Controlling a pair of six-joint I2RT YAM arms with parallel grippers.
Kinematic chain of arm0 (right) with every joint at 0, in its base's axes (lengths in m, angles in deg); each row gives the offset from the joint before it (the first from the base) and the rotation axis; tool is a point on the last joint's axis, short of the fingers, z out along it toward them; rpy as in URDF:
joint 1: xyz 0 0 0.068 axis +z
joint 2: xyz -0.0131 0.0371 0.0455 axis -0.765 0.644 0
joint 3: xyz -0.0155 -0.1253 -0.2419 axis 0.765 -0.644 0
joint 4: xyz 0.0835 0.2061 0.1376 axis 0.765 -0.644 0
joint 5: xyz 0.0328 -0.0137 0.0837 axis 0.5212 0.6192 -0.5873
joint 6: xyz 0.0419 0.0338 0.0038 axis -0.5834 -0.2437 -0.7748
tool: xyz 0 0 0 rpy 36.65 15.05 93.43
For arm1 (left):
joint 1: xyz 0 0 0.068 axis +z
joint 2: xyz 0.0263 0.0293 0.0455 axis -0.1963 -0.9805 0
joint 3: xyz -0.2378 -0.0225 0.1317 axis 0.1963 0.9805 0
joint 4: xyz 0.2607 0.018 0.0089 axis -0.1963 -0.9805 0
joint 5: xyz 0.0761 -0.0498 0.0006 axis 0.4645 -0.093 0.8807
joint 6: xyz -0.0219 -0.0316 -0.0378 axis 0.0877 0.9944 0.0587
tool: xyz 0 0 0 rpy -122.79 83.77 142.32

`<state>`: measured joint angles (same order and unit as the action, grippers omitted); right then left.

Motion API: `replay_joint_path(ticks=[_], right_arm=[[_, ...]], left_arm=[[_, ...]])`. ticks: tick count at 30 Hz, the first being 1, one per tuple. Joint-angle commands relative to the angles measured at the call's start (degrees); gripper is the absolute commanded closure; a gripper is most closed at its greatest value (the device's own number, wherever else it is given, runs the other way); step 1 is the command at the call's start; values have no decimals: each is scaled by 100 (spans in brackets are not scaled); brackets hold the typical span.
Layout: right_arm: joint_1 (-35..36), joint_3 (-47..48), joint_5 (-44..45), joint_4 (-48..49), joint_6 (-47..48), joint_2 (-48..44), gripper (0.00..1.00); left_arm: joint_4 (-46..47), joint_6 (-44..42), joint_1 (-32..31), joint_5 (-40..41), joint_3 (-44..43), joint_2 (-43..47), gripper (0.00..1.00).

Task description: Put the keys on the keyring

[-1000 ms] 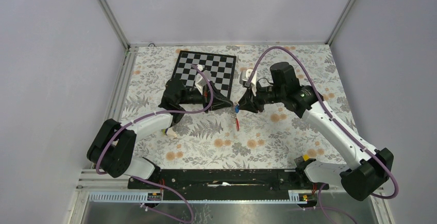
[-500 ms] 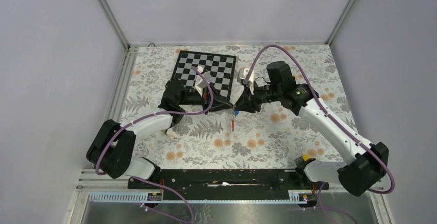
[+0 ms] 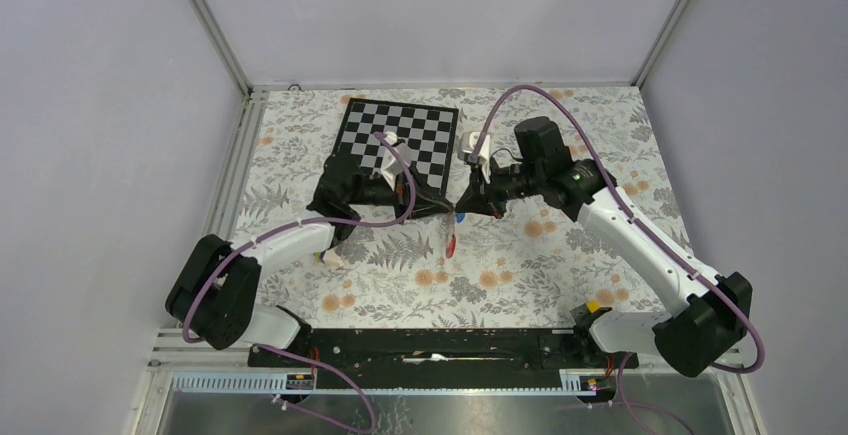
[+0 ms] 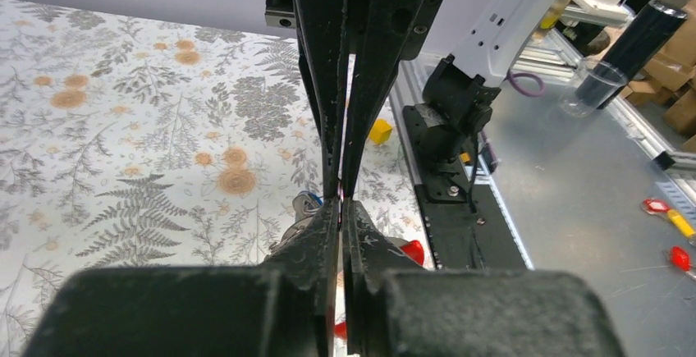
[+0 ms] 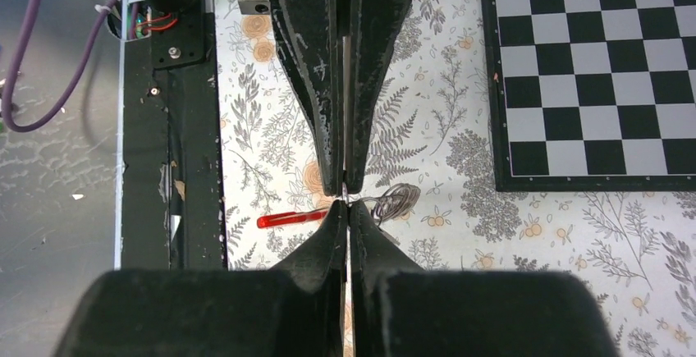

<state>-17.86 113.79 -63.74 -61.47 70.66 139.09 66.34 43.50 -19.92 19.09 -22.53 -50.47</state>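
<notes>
My left gripper point(image 3: 450, 211) and right gripper point(image 3: 463, 205) meet tip to tip above the middle of the floral table, both shut. The keyring's red strap point(image 3: 451, 245) hangs below them. In the left wrist view red shows between my own shut jaws point(image 4: 341, 203). In the right wrist view the red part point(image 5: 291, 219) trails left of my gripper point(image 5: 346, 206) and the grey loop point(image 5: 395, 199) sits to the right. The key with its blue tag point(image 3: 458, 219) dangles at the tips, and it shows beside the left fingertips point(image 4: 305, 203). The exact pinch point is hidden.
A checkerboard point(image 3: 400, 135) lies behind the left arm, also in the right wrist view point(image 5: 591, 70). A wedge-shaped object point(image 3: 329, 256) lies under the left forearm. A small yellow block point(image 3: 593, 305) sits near the right base. A black rail point(image 3: 430, 345) runs along the near edge.
The right arm has swung slightly left and back. The joined tips have shifted a little left, and the red strap hangs further left than before. The left gripper stays shut, and the right one has closed.
</notes>
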Motion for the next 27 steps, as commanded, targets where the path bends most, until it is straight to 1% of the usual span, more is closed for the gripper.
replay_joint_path(ticks=[1, 4, 5, 7, 11, 13, 21, 24, 27], right_arm=[[118, 720, 582, -820, 428, 112, 100], [307, 1025, 961, -1308, 589, 311, 100], [363, 1079, 1039, -1392, 598, 353, 100], [460, 1165, 1158, -1498, 596, 427, 100], [556, 1278, 1303, -1590, 585, 539, 100], [571, 1290, 1307, -1591, 567, 557, 100], [568, 1247, 1240, -1457, 482, 523, 100], [571, 1155, 1297, -1338, 464, 463, 100], [574, 1086, 1365, -1273, 467, 414, 100]], left_arm=[[-1259, -1080, 4, 184, -508, 243, 90], [-2410, -1838, -40, 344, -973, 208, 78], [-2652, -1990, -63, 374, -1094, 183, 75], [-2869, -2180, -112, 404, -1243, 137, 70], [-2880, -2194, -170, 364, -1288, 78, 67], [-2871, -2217, -188, 351, -1265, 70, 68], [-2853, -2286, -213, 271, -1144, 42, 86], [-2853, -2301, -215, 216, -1107, 49, 87], [-2853, -2335, -215, 130, -1040, 100, 86]])
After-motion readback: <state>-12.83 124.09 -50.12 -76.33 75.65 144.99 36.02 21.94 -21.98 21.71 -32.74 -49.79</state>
